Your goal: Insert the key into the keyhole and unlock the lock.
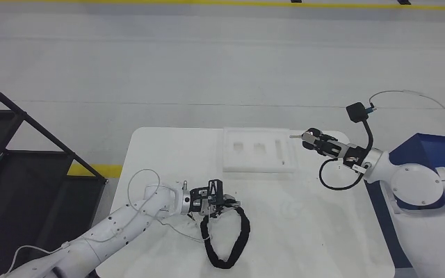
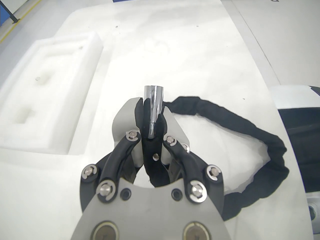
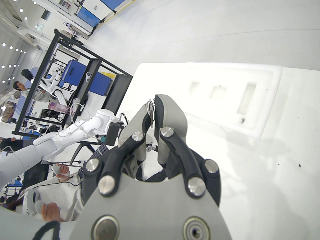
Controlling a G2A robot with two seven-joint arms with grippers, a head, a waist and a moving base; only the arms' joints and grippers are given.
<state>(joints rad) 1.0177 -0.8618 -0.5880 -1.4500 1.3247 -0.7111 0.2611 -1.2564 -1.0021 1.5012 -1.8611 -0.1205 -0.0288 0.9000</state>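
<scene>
Matte white tabletop (image 2: 175, 38): left gripper (image 2: 151, 111) jaws squeeze the shiny chrome lock cylinder (image 2: 153, 96), long axis poking straight out past them, black fabric-sleeved chain (image 2: 265, 146) trailing beside. Right gripper (image 3: 150, 112) jaws pinch the small metal key (image 3: 149, 108).

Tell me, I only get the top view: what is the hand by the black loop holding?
Observer: The left hand is shut on the lock, gripping its shiny chrome cylinder, which pokes out beyond the grip.
Operator: And the other hand, near the foam tray?
Observer: The right hand is shut on a small metal key, clamped by its head.
</scene>
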